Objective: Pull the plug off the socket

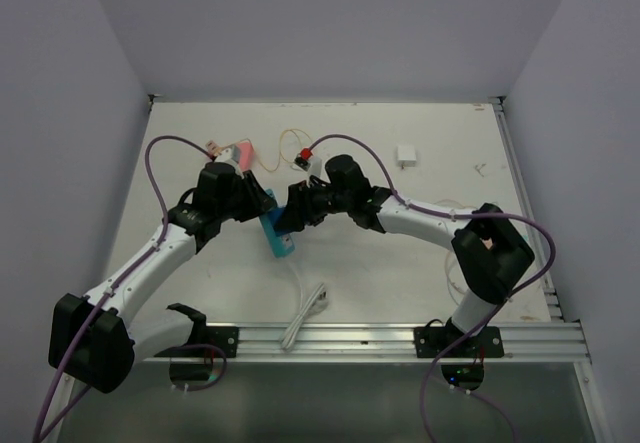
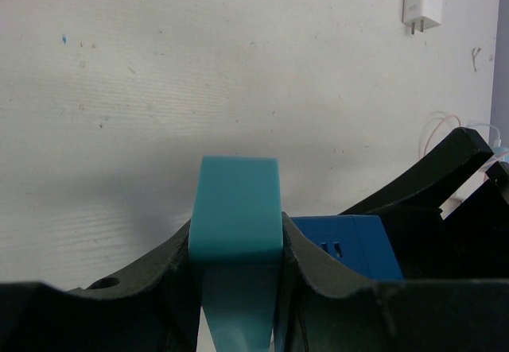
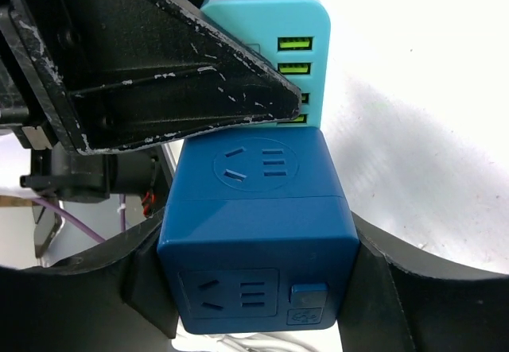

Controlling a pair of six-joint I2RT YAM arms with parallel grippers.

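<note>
With the left end effector (image 2: 237,257) clamping the teal socket (image 2: 238,197) and the right end effector (image 3: 256,288) pinching the dark blue plug (image 3: 254,209) seated against it mid-table (image 1: 420,263), the smooth-sided plug is risking slipping free.

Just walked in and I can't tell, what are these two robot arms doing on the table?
The two arms meet mid-table over a pair of plugged-together blocks. The left gripper is clamped on the teal USB charger block. The right gripper has its fingers against both sides of the dark blue cube adapter. The two blocks are joined, so the pull-apart is not yet done.
</note>
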